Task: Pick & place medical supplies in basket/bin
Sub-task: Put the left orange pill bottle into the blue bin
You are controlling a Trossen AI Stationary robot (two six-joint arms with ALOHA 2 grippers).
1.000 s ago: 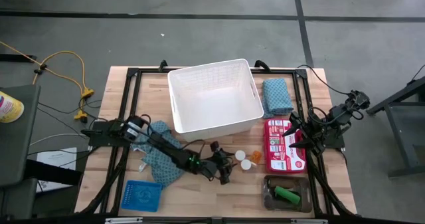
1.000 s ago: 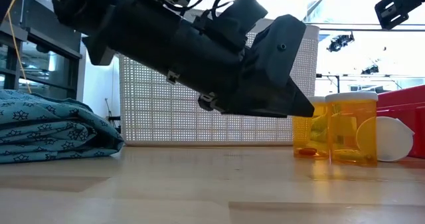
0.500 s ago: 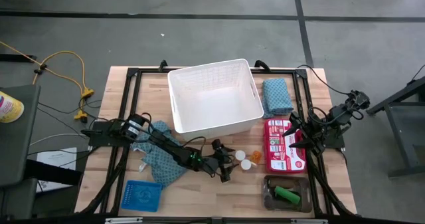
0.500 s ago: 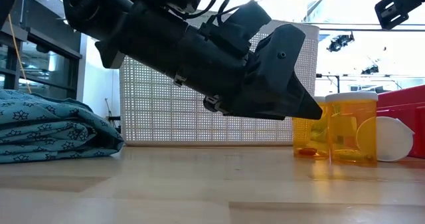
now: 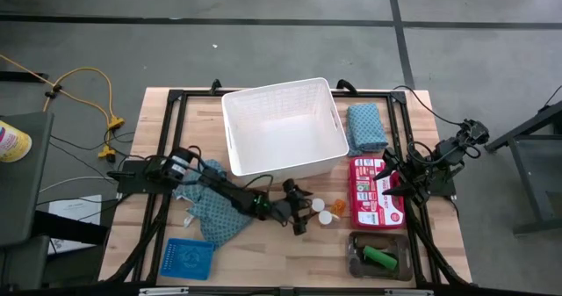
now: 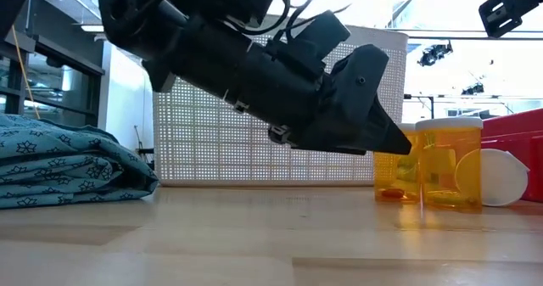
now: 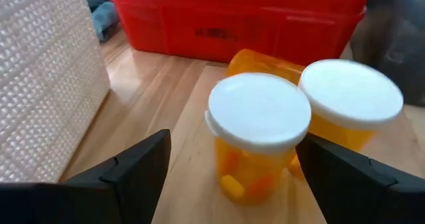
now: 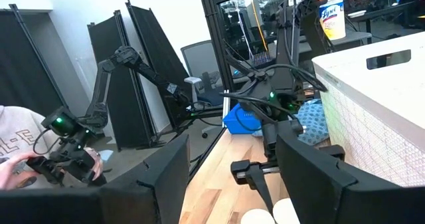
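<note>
- Compared with a second ago, the left gripper (image 5: 303, 215) has slid rightward along the table toward the two white-capped pill bottles (image 5: 320, 211), and its fingers (image 7: 136, 174), which were narrower then, now stand spread wide, holding nothing.
- In the left wrist view the nearer pill bottle (image 7: 257, 141) stands upright between the spread fingers, untouched; a second capped one (image 7: 348, 108) is just beside it, and a third orange bottle (image 7: 265, 63) lies behind them.
- Nothing else on the table has moved since then: cloths, trays and basket lie as before, and the right arm is in the same place.
- Far left on the near edge, the small blue mesh tray (image 5: 188, 259) sits on the table; what it holds I cannot tell.
- Just right of and beyond it lies a teal patterned cloth (image 5: 213, 215), partly under the left arm.
- In the middle at the far side stands the large white basket (image 5: 283, 127), with nothing visible in it.
- Right of the basket, the second teal cloth (image 5: 365, 126) lies folded on the table.
- Nearer than that cloth is a red case (image 5: 376, 192), close to the pill bottles.
- At the near right, the grey tray (image 5: 378, 256) holds a green oblong piece (image 5: 381, 259) and a dark-brown one (image 5: 361, 254).
- The right gripper (image 5: 392, 180) hovers over the red case, fingers partly apart and empty.
</note>
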